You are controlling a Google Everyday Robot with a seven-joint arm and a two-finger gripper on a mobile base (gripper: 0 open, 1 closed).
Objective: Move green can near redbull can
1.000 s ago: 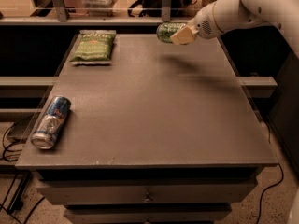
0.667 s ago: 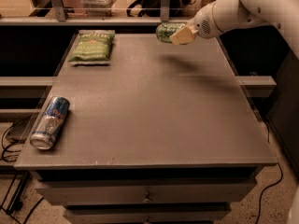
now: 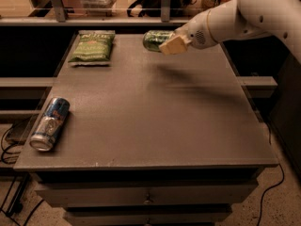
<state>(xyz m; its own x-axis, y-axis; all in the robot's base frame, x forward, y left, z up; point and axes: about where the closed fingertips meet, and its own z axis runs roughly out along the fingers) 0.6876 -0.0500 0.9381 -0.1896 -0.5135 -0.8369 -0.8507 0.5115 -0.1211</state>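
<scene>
The green can (image 3: 155, 39) is held lying sideways in the air above the far middle of the table, its silver end toward the left. My gripper (image 3: 168, 43) is shut on the green can, with a pale finger (image 3: 172, 44) across its right part; the white arm reaches in from the upper right. The redbull can (image 3: 50, 123), blue and silver, lies on its side near the table's front left corner, far from the green can.
A flat green chip bag (image 3: 91, 47) lies at the table's far left. The grey table (image 3: 155, 121) has drawers below its front edge. A rail and shelf run behind the table. Cables lie on the floor at left and right.
The gripper with the green can has moved a little to the left over the table. The redbull can and the chip bag have not moved.
</scene>
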